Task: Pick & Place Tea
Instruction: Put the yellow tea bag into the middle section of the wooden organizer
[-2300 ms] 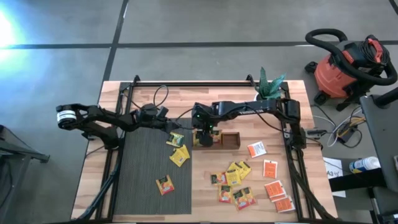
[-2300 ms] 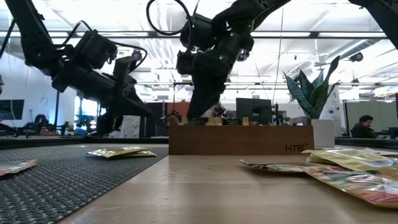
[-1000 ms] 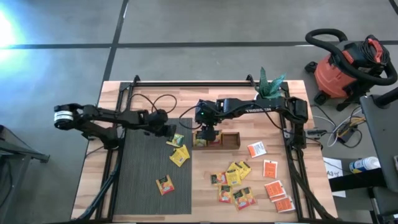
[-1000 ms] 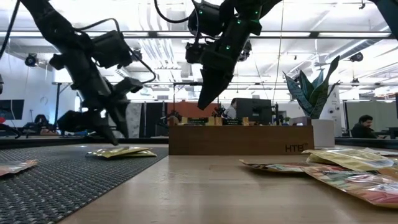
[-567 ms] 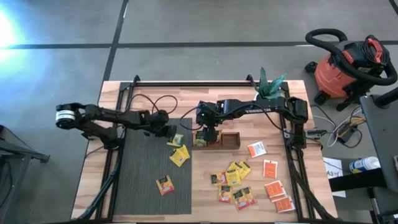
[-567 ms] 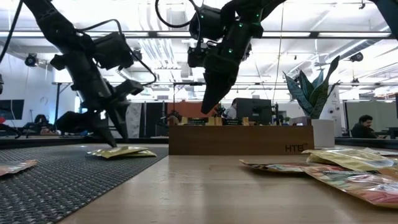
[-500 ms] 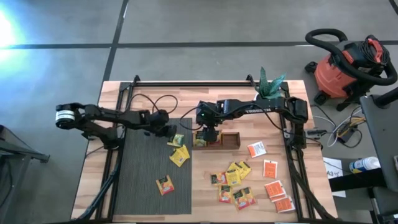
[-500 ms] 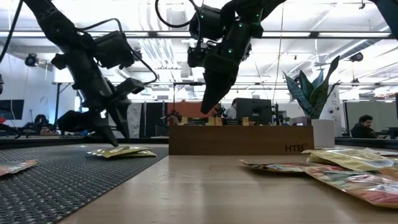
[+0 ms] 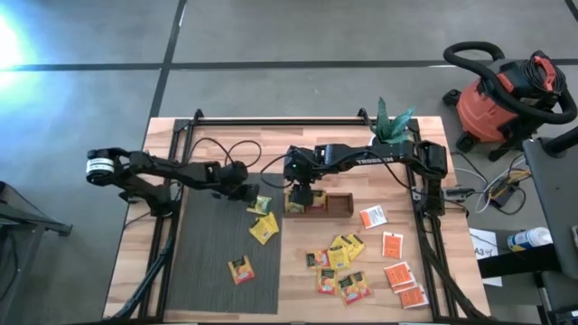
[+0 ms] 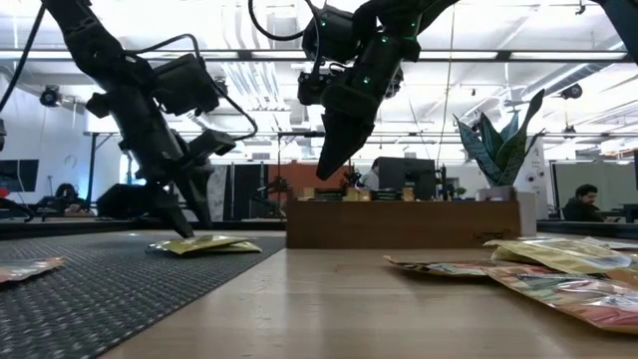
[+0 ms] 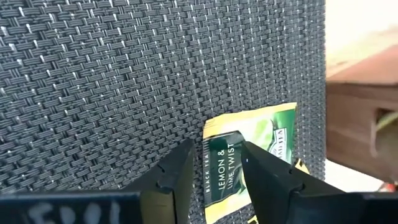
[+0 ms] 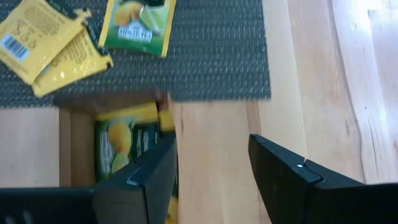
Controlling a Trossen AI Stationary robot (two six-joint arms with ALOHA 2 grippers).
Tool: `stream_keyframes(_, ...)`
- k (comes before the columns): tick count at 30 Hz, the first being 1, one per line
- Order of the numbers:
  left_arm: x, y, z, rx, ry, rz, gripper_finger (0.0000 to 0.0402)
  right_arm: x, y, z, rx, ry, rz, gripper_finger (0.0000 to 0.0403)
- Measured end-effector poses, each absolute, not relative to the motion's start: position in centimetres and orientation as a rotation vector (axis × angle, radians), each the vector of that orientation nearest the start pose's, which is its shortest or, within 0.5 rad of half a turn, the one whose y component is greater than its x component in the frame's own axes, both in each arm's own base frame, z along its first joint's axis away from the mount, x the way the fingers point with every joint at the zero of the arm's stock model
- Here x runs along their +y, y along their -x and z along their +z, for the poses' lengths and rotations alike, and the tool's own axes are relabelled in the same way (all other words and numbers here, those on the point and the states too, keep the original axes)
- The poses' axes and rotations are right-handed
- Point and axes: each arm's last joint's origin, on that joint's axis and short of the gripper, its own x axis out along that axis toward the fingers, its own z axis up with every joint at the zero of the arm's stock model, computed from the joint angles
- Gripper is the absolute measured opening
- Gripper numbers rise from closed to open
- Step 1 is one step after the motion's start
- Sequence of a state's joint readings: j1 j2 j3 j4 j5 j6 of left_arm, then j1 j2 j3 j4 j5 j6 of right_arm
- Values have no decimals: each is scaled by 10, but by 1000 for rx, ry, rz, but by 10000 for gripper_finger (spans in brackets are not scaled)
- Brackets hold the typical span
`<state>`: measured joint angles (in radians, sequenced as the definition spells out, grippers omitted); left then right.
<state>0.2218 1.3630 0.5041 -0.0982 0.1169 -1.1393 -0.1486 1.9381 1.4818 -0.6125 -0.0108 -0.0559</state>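
High view, item list: my left gripper [image 9: 250,196], fingers parted, straddles a green lemon-lime sachet [image 11: 249,158] lying flat on the dark woven mat [image 9: 212,244]. My right gripper [image 9: 300,197], fingers spread and empty, hangs over the wooden tray [image 9: 336,202], sachets inside.

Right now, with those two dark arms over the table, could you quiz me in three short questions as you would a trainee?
1. True or false: the left gripper straddles a green lemon-and-lime tea sachet on the dark woven mat.
2. The right gripper hovers over: A) brown wooden tray, B) red vacuum cleaner, C) potted plant?
3. Fill in: both grippers' fingers are ____.

Key: 1 true; 2 A; 3 open.
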Motion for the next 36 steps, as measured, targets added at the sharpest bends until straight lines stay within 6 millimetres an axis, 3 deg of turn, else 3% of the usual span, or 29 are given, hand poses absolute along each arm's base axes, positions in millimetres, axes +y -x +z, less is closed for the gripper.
stream_keyframes(8, 42, -236, 134, 785, 1175, 575, 135, -60, -403, 211, 1068, -38, -97, 199)
stream_keyframes(15, 41, -246, 144, 780, 1101, 517, 135, -59, -404, 211, 1064, -55, -68, 199)
stream_keyframes(19, 40, -242, 139, 810, 1071, 536, 135, -56, -406, 213, 1030, -115, 25, 195)
stream_keyframes(26, 39, -230, 131, 866, 1096, 605, 135, -65, -412, 218, 942, -255, -56, 178)
stream_keyframes(36, 40, -230, 143, 753, 1137, 579, 135, -68, -423, 220, 822, -414, -90, 177)
